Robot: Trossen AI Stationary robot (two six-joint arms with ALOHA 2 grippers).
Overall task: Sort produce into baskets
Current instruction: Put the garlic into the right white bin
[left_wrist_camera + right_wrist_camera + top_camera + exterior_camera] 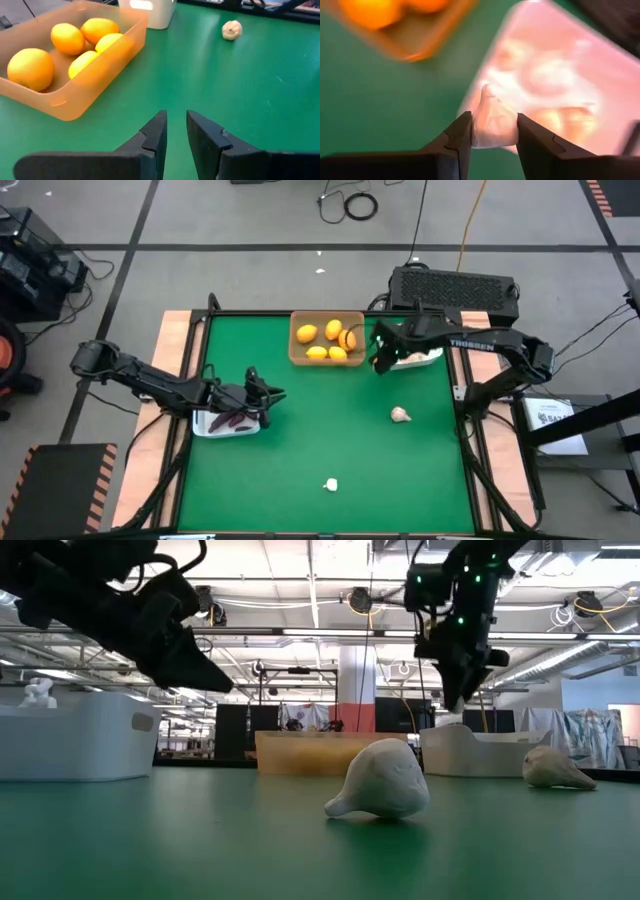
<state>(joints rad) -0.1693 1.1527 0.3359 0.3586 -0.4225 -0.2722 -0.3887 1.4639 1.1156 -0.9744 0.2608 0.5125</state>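
High view: the right gripper (381, 363) hangs at the near-left edge of the white basket (428, 357), just right of the tan basket (297, 350) of fruit; the left gripper (268, 393) hovers beside the other white basket (205, 425). Two garlic bulbs (400, 415) lie loose on the worktop (300, 440), the nearer to the white basket closer to the right arm.

Low view: the right gripper sits above that basket's rim.

Left wrist view: its fingers (152, 137) stand slightly apart, empty.

Right wrist view: the fingers (460, 135) clamp a garlic bulb (492, 125), the basket lying directly ahead and beneath.
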